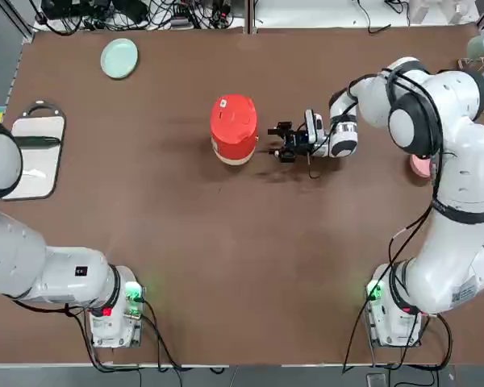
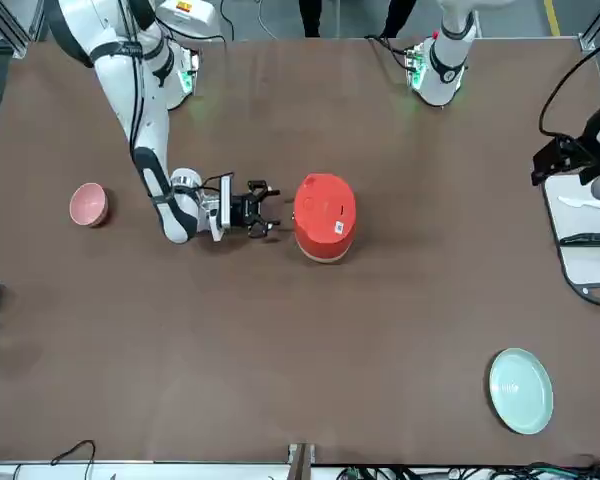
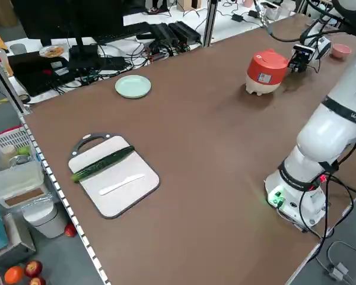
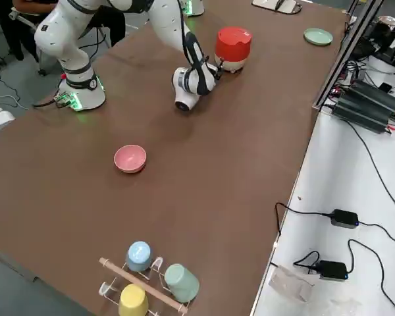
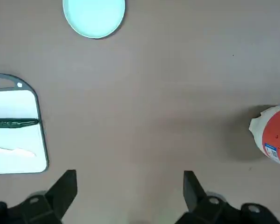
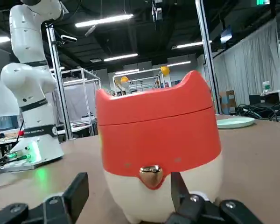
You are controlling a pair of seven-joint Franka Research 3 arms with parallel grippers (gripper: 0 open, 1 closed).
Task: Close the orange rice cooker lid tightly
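A pale green round plate (image 1: 118, 58) lies flat near the far left corner of the matte brown desk (image 1: 226, 266), and just nearer along that left edge sits a white cutting board (image 1: 37, 145) with a dark rim, carrying a long green cucumber (image 3: 102, 163) and a white knife (image 3: 122, 184). The left claw (image 5: 130, 196) hangs high over this side, pointing straight down, its black fingers spread wide with nothing between them. Around the middle of the desk stands the small red-orange cylindrical rice cooker (image 1: 233, 129), upright on its cream-white base band, its long axis vertical. The round red-orange lid (image 1: 233, 118) lies down flat on the body, smooth and glossy, with a small white label on top; a shiny metal latch button (image 6: 151, 175) on the front wall faces the right claw. The right claw (image 1: 280, 143) lies level and low just beside the cooker on its right, fingertips aimed at its side, fingers partly spread and holding nothing; whether they touch the wall is unclear. Farther right a small pink bowl (image 1: 420, 166) rests on the desk, mostly hidden under the right arm. Cables and black electronics crowd the benches past the far edge.
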